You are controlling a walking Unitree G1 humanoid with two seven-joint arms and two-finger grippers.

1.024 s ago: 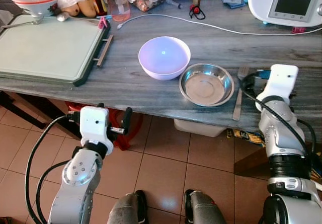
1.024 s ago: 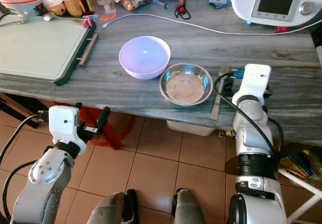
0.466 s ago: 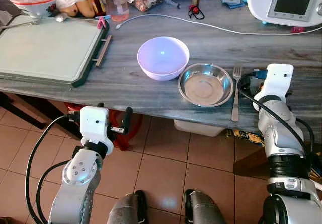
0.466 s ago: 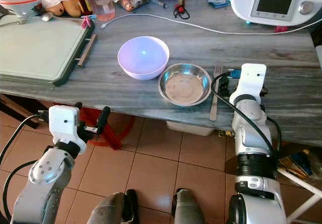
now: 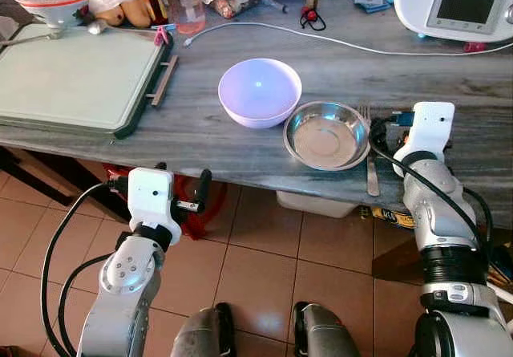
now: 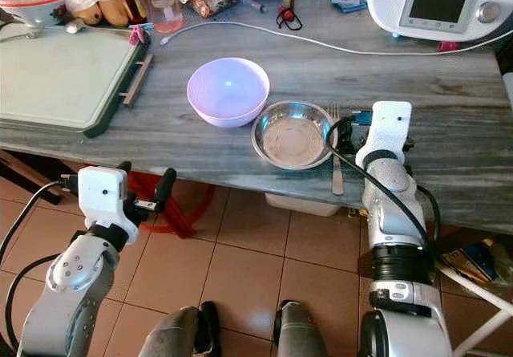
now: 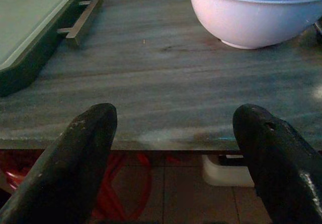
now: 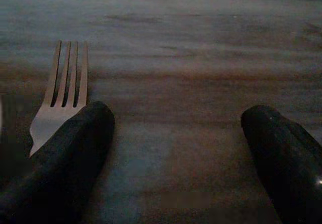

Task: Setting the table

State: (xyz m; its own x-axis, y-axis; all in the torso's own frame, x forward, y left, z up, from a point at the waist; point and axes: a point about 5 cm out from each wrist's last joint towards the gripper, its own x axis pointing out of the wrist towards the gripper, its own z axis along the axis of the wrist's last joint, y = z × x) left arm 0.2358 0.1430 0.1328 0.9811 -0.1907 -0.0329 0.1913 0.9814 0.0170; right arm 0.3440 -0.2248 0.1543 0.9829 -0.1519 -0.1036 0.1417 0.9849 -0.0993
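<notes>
Since a second ago your right gripper (image 8: 176,153) has slid toward the steel bowl (image 5: 327,135), and the fork (image 5: 371,158) has come with it — it now lies just beside the bowl's rim, handle reaching the table (image 5: 240,144) edge. You see the fingers spread wide, one black finger (image 8: 60,158) against the fork's neck, nothing pinched. Left of the steel bowl sits the lilac bowl (image 5: 260,91), touching or nearly so. Your left gripper (image 7: 176,158) hangs open just in front of the table edge. Farther back lie a white cable (image 5: 321,40), the green tray (image 5: 72,76) and a white appliance (image 5: 457,4).
</notes>
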